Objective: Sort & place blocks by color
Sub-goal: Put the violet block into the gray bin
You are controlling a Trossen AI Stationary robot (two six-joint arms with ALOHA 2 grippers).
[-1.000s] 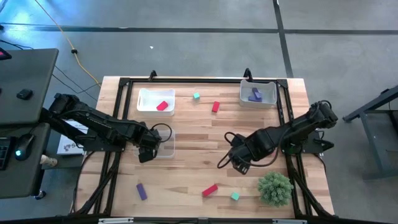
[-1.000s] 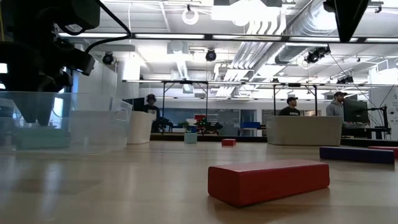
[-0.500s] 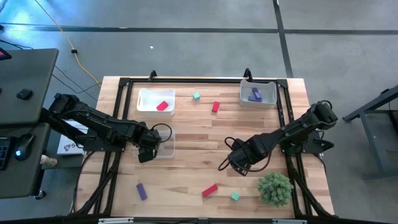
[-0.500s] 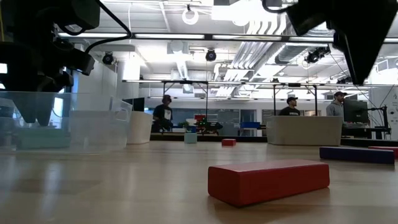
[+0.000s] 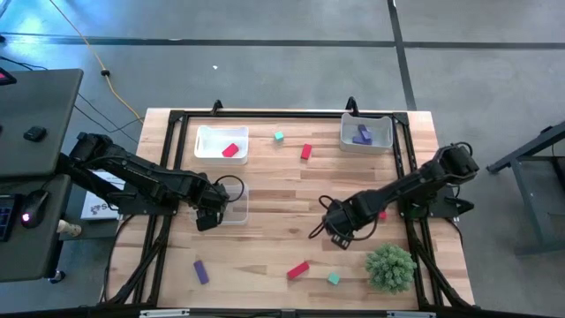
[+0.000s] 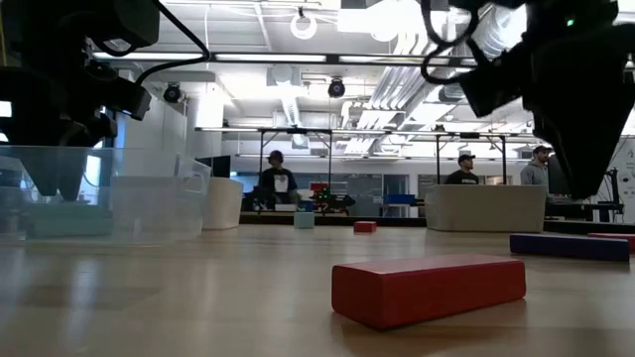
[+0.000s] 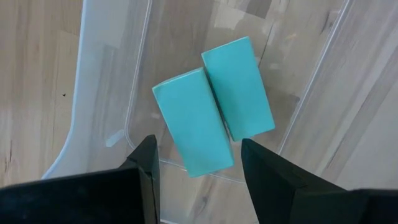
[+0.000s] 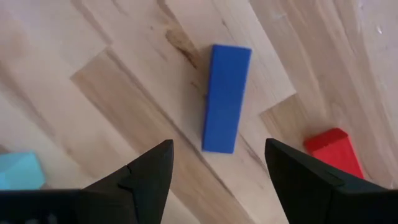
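Note:
My left gripper [image 5: 208, 216] [image 7: 199, 180] hangs open over the near end of a clear bin [image 5: 235, 206] in which two teal bars [image 7: 214, 118] lie side by side. My right gripper [image 5: 330, 232] [image 8: 217, 168] is open above a blue bar [image 8: 226, 98] that lies flat on the wood, with a red block [image 8: 333, 151] just beyond it. The arm hides that bar in the high view. Loose on the table are a red bar [image 5: 297, 269], a blue bar [image 5: 201, 271], teal cubes [image 5: 334, 278] [image 5: 279, 136] and a red block [image 5: 306, 151].
A white bin [image 5: 221, 141] holds a red block [image 5: 232, 150]. A grey bin [image 5: 366, 132] at the far right holds blue blocks. A green spiky plant ball [image 5: 390, 267] stands near the right gripper's near side. Black frame rails run along the table edges. People stand in the room beyond.
My right gripper has moved down and a little toward the near edge, coming into the low view from above. Its fingers stay open. The left arm and the blocks have not moved.

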